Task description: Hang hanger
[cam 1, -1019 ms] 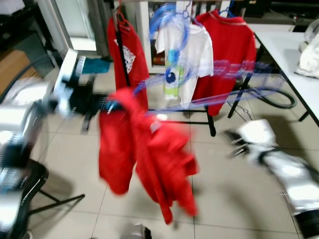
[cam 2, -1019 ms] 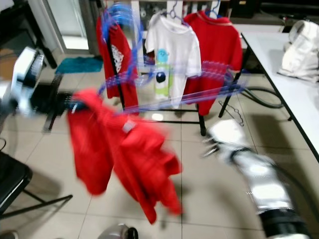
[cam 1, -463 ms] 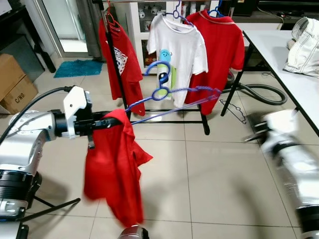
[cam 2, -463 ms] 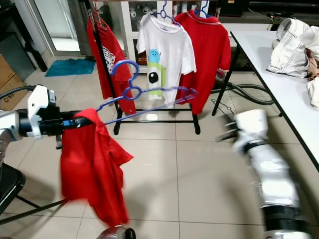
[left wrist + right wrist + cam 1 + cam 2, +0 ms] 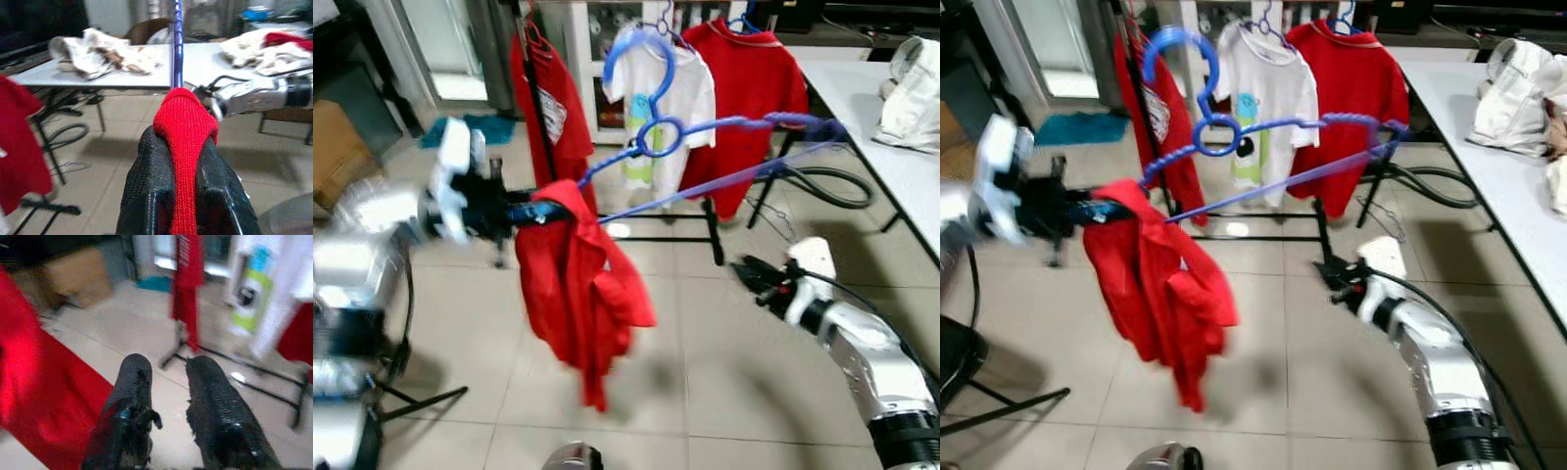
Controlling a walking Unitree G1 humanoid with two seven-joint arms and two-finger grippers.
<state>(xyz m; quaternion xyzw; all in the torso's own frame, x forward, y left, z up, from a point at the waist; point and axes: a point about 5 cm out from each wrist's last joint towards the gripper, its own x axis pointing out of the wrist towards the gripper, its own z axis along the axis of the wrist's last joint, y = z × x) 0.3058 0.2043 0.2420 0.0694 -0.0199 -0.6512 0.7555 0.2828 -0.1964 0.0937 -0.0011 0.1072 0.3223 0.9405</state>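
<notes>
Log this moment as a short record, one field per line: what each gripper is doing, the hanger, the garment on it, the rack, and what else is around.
left gripper: shut on the red shirt at one end of the blue hanger
right gripper: open, holding nothing, low over the floor tiles
blue hanger: held out in the air in front of the clothes rack, not hooked on it
red shirt: draped off the hanger end at the left gripper
clothes rack: carries a white shirt and red shirts
table: on the robot's right, with white cloth on it
</notes>
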